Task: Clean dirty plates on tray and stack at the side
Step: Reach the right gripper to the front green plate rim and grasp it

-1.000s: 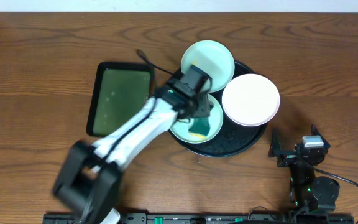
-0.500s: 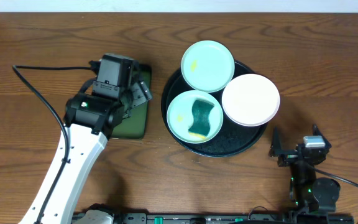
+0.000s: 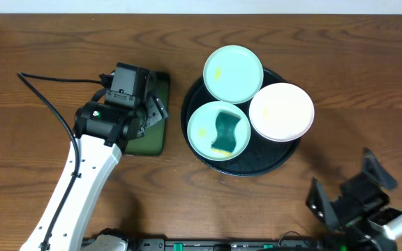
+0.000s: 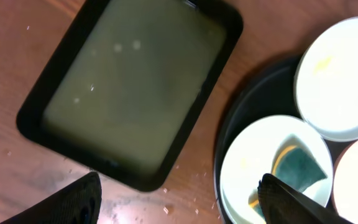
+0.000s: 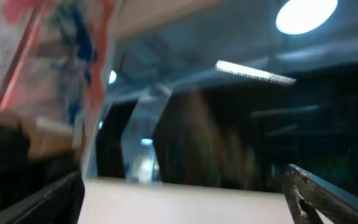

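Dark brown wood-grain table [image 3: 33, 56]. A round black tray [image 3: 257, 166] sits right of centre with all three plates on it.

- Far mint plate [image 3: 233, 74]: lies over the tray's far rim, with a yellow smear left of its middle.
- Near mint plate [image 3: 199, 120]: sits inside the tray, with a yellow smear on its left side and a green sponge [image 3: 222, 132] lying in it.
- White plate [image 3: 281, 111]: on the tray's right side, its edge jutting past the rim. It is close against both mint plates; cannot tell whether it touches or overlaps them.

Green tray [image 4: 135, 87] lies left of the black tray, apart from it. Pale specks [image 4: 166, 210] are scattered on the wood around it.

Left gripper [image 3: 153, 103] hangs over the green tray's right half, jaws spread wide and holding nothing. In the wrist view the near mint plate and sponge lie just by the right finger [image 4: 291, 199].

Right gripper [image 3: 346, 185] is at the table's near right edge, well apart from the tray, jaws spread and empty. Its camera points up at a blurred room with ceiling lights.
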You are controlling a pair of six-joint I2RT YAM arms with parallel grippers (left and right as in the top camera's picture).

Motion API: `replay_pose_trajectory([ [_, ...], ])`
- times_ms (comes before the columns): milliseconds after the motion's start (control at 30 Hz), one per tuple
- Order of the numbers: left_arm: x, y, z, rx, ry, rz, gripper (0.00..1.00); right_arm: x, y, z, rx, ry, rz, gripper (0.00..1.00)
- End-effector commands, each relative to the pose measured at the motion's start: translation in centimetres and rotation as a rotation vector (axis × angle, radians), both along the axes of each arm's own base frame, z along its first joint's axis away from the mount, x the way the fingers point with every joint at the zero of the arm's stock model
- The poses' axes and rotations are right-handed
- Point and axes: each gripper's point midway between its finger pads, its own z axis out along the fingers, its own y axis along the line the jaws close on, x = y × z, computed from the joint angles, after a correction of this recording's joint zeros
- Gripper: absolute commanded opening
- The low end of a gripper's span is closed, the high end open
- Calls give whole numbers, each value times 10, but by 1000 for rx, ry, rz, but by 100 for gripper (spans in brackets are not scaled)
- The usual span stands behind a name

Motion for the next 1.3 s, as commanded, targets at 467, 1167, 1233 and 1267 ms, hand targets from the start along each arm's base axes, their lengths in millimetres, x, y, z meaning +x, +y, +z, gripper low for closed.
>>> replay_pose_trajectory([
  [467, -2, 2, -2, 11, 19, 0, 81, 66, 49, 38, -329, 1172, 330, 99],
  [1167, -1, 0, -1, -1, 15, -3, 81, 188, 66, -226, -201, 2073, -576, 67],
  [1233, -2, 0, -2, -1, 18, -3, 81, 192, 74, -252, -190, 2129, -602, 71],
  [1267, -2, 0, -2, 0, 18, -3, 81, 195, 80, -262, -193, 2150, -582, 78],
])
